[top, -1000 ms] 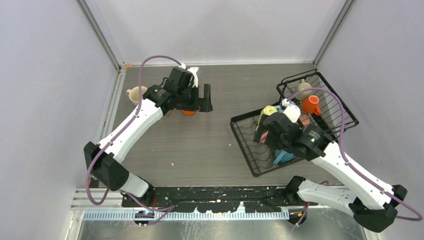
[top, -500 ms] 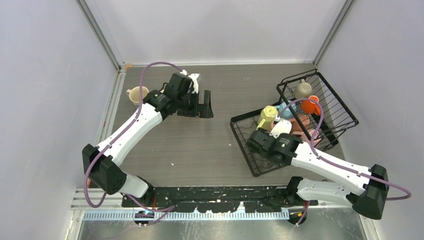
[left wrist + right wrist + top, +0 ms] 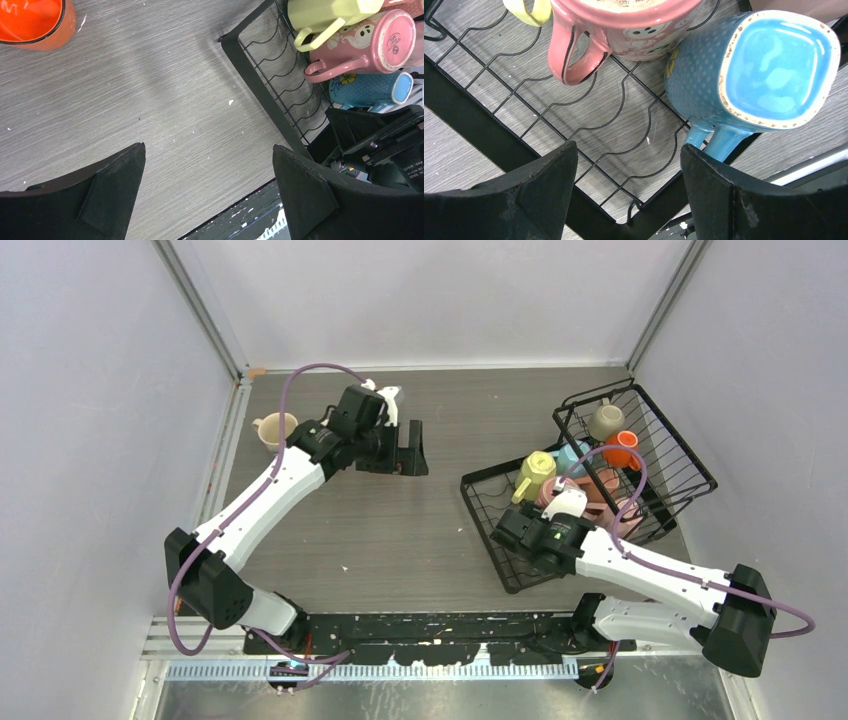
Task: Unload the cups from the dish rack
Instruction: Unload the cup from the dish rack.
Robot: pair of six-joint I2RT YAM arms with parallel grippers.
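The black wire dish rack (image 3: 483, 502) stands at the right. In it lie a yellow cup (image 3: 536, 467), a blue cup (image 3: 573, 454) and a pink cup (image 3: 603, 485). Its raised basket holds an orange cup (image 3: 621, 446) and a cream cup (image 3: 605, 419). My right gripper (image 3: 628, 150) is open low over the rack's near left corner. The blue cup's (image 3: 769, 65) handle lies just beside its right finger, and the pink cup (image 3: 624, 20) lies ahead. My left gripper (image 3: 208, 149) is open over bare table, with an orange cup (image 3: 31, 21) standing behind it.
A cream cup (image 3: 272, 428) stands at the table's far left by the wall. The rack's solid frame bar (image 3: 469, 125) crosses under my right gripper. Grey walls close in the table on three sides. A black rail (image 3: 440, 625) runs along the near edge.
My right arm swung down from over the cups to the rack's near left corner, and its jaws narrowed a little. My left gripper shifted slightly toward the near edge, covering the orange cup in the top view.
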